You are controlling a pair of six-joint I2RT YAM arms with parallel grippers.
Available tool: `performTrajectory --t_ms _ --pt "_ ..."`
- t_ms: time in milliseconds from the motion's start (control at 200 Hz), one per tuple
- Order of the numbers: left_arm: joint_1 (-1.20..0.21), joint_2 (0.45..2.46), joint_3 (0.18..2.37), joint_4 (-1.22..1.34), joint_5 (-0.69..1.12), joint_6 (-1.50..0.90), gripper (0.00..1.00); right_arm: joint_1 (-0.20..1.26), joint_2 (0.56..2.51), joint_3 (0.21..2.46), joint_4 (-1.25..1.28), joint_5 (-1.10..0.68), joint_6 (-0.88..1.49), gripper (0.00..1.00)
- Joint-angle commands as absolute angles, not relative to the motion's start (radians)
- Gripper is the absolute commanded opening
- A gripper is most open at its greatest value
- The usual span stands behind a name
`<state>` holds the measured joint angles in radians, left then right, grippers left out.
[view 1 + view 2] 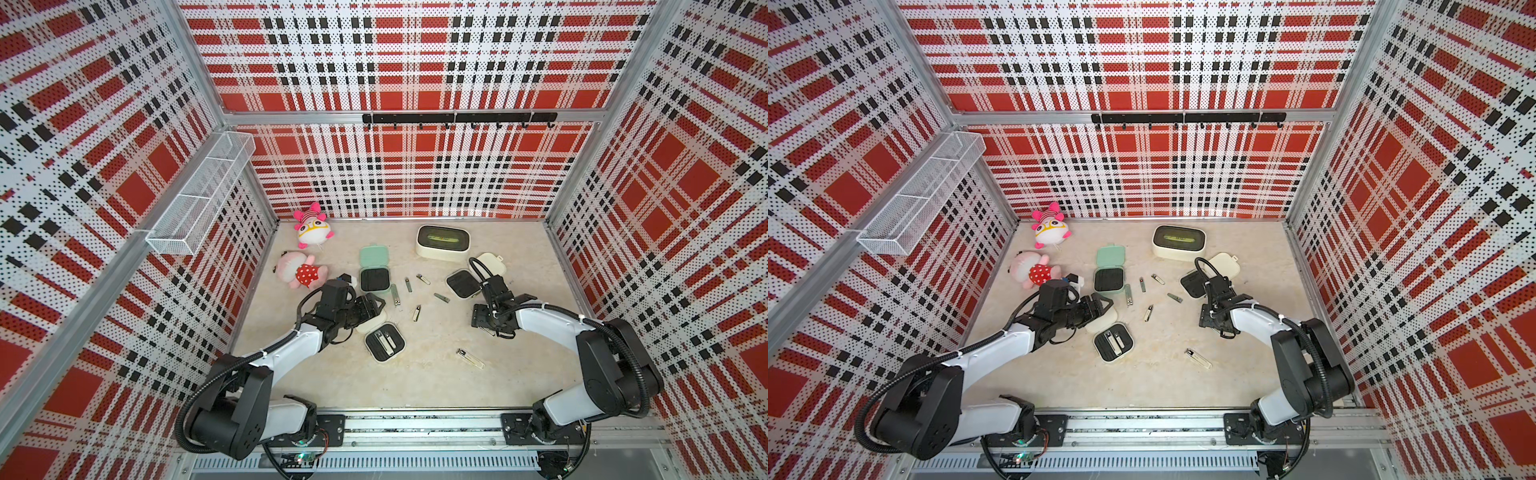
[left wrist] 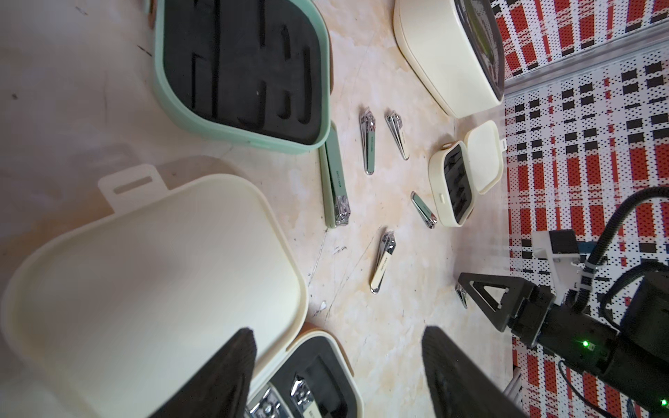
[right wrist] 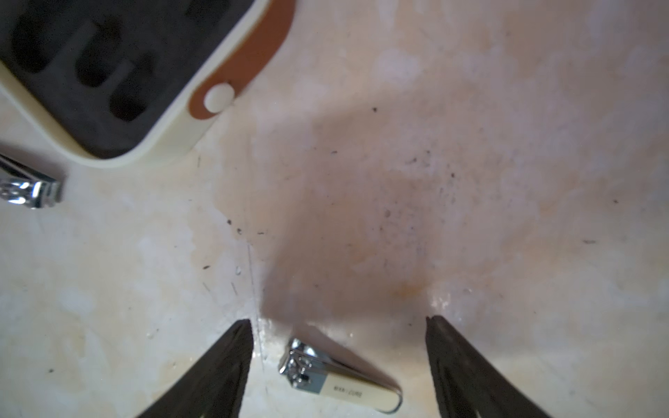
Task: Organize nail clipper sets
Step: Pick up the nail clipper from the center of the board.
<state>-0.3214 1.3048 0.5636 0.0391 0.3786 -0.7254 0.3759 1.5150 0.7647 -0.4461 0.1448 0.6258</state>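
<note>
Three nail clipper sets lie open on the table. The mint green case (image 1: 375, 279) shows an empty black insert (image 2: 249, 65). A cream case (image 1: 385, 342) holds two silver clippers (image 2: 300, 392). Its lid (image 2: 144, 275) lies under my left gripper (image 1: 370, 309), which is open (image 2: 338, 336) and holds nothing. A second cream case (image 1: 462, 284) at the right has an empty insert (image 3: 90, 72). My right gripper (image 1: 482, 324) stands open just above the table (image 3: 338, 322). A cream-handled clipper (image 3: 340, 376) lies loose between its fingers. Several more clippers (image 1: 417, 312) are scattered in the middle.
A larger cream box with a dark window (image 1: 442, 242) stands at the back. Two pink plush toys (image 1: 309, 230) sit at the back left. A long clipper (image 1: 470, 358) lies toward the front right. A wire basket (image 1: 199, 199) hangs on the left wall.
</note>
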Motion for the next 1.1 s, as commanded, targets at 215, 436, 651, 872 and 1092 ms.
performTrajectory --t_ms 215,436,651,872,1092 --pt "-0.302 1.310 0.551 0.087 0.402 -0.735 0.77 0.384 1.500 0.729 -0.430 0.069 0.663 0.74" --pt "-0.292 1.321 0.542 0.106 0.409 -0.739 0.77 0.452 1.485 0.715 -0.453 0.063 0.707 0.66" --pt "-0.287 1.323 0.524 0.120 0.420 -0.739 0.76 0.525 1.513 0.737 -0.454 0.075 0.746 0.47" --pt "-0.278 1.331 0.526 0.107 0.441 -0.726 0.76 0.537 1.572 0.782 -0.479 0.105 0.725 0.36" --pt "-0.270 1.322 0.491 0.145 0.442 -0.753 0.76 0.536 1.581 0.808 -0.509 0.122 0.708 0.28"
